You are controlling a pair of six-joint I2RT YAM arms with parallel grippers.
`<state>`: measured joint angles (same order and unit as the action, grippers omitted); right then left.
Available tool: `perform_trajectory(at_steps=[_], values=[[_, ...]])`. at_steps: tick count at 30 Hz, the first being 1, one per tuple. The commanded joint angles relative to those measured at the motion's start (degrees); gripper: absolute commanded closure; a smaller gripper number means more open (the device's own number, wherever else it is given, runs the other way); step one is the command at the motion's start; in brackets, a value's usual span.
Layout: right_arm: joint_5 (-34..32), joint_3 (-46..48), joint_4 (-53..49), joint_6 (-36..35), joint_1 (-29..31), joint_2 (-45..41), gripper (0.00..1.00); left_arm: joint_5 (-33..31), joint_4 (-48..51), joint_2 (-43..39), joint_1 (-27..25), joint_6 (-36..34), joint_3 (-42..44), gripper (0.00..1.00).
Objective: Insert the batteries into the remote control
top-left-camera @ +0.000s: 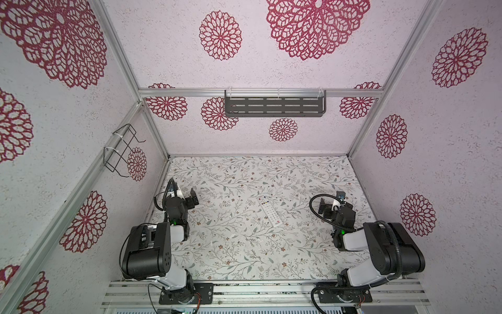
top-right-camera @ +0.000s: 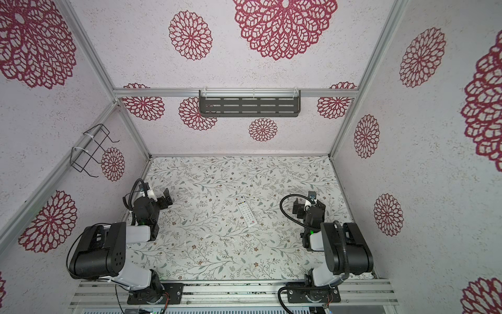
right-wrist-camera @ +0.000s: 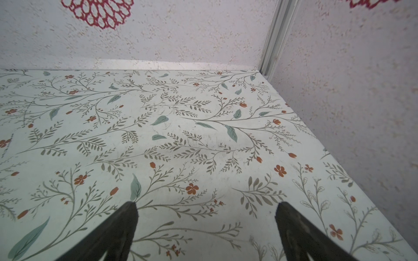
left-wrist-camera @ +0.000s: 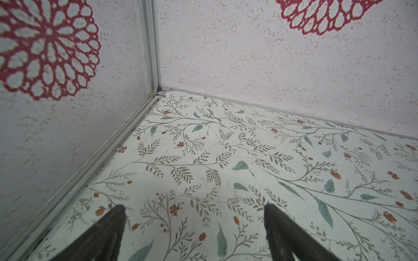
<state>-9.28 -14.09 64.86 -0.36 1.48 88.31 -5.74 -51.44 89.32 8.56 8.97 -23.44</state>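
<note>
**Q:** Where is the remote control [top-left-camera: 269, 210]?

**A:** In both top views it lies flat, buttons up, near the middle of the floral table [top-left-camera: 244, 258]. It sits on a slant, with its coloured-button end farther from the arm bases. Only the top views show it.

**Q:** And the two grippers?

**A:** The left gripper [top-left-camera: 193, 199] hangs by the table's left edge and the right gripper [top-left-camera: 323, 206] towards the right edge. The remote lies between them, well apart from both.

**Q:** Are the jaws holding anything?

**A:** No. The top views show each gripper only as a small dark shape, but the wrist views settle it. In the left wrist view, the left gripper [left-wrist-camera: 194, 206] has its two dark fingers spread wide with only leaf-patterned table between them, facing a corner of the enclosure. The right wrist view shows the right gripper [right-wrist-camera: 206, 203] the same way: spread wide, nothing in its grasp, table and wall ahead.
</note>
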Motion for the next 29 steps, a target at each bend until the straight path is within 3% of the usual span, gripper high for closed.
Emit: perform_trajectory(at_steps=[1,7,9,11,29], values=[[-1.00,-0.95,2.95,0.98,-0.30,-0.40,0.01,0.47,0.24,-0.02,-0.13,-1.68,-0.64,0.03],[6.70,1.05,6.25,-1.11,-0.43,-0.68,0.01,0.47,0.29,0.00,-0.20,-1.68,-0.64,0.03],[5.07,0.27,5.31,-0.55,-0.51,-0.43,0.01,0.45,0.29,0.03,-0.18,-1.60,-0.67,0.03],[-0.95,-1.10,2.60,1.88,-0.60,-0.50,0.01,0.45,0.30,0.05,-0.20,-1.63,-0.69,0.03],[-1.43,-0.98,2.97,1.49,-0.35,-0.33,0.01,0.12,0.43,0.07,-0.40,-1.84,-0.77,0.03]])
